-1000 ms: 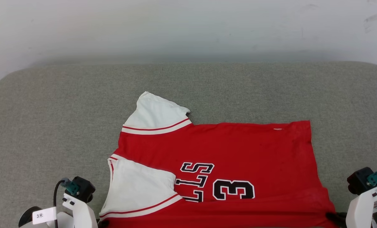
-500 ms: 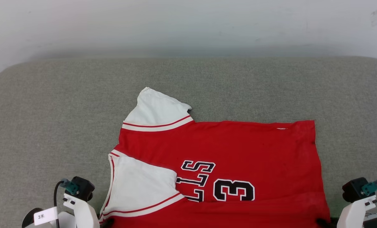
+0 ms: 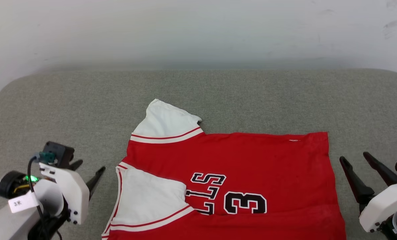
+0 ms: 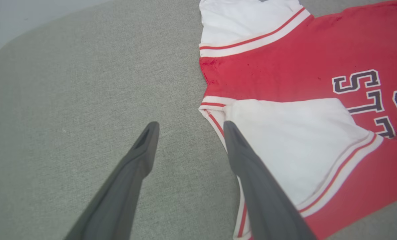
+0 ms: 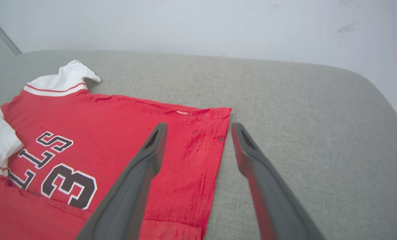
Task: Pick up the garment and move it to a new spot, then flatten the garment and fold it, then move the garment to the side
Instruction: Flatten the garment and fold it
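there was one garment (image 3: 251, 160), with two white sleeves, a far sleeve (image 3: 167, 121) and a near sleeve (image 3: 148, 193), and a single black "3" (image 3: 245, 202). one grey padded surface (image 3: 85, 100) lay beneath it. two grippers were counted, the left gripper (image 3: 91, 165) and the right gripper (image 3: 353, 156), each with two dark fingers (image 4: 135, 173), four in all.

left gripper (image 3: 91, 165), right gripper (image 3: 353, 156) opened, off garment (image 3: 251, 160)

Bare room: grey padded surface (image 3: 218, 93), white wall (image 3: 198, 30)
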Tool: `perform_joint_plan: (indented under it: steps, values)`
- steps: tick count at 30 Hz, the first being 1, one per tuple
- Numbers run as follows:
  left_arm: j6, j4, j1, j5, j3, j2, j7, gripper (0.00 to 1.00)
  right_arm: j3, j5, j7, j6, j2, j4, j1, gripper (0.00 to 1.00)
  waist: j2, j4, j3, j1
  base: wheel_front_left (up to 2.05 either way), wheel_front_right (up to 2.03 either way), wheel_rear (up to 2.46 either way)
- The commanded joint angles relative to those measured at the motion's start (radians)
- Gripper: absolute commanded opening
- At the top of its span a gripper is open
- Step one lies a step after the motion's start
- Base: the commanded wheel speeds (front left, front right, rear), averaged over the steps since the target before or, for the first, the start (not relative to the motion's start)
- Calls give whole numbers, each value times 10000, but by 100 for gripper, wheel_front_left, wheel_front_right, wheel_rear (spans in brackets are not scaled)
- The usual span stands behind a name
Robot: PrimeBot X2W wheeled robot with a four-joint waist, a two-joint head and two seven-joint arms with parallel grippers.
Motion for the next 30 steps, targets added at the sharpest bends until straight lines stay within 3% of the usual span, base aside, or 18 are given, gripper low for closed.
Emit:
perform_joint_plan:
  steps: [1, 7, 14, 22, 30]
  values:
    - [61, -20, -222, 110, 73, -43, -108, 100, -105, -156, -161, -8, 156, -84, -96, 100, 0, -29, 30, 1, 0, 0, 0]
    - [-6, 147, -1483, 475, 529, -359, -552, 100, -745, -1346, -1295, -8, 1130, -743, -64, 100, 0, -283, 382, 1, 0, 0, 0]
    - [-586, 1110, -3209, 388, 764, -839, 6, 100, -799, -2150, -2083, -8, 1999, -1488, -144, 100, 0, -803, 1220, 1, 0, 0, 0]
    - [-1486, 2197, -5206, 351, 318, -1004, 2357, 100, -669, -2475, -2386, -8, 2403, -1736, -532, 100, 0, -1444, 2489, 1, 0, 0, 0]
    - [-1890, 3004, -6861, 94, -118, -1310, 4842, 100, -538, -2509, -2593, -8, 2423, -1691, -1047, 100, 0, -1794, 3643, 1, 0, 0, 0]
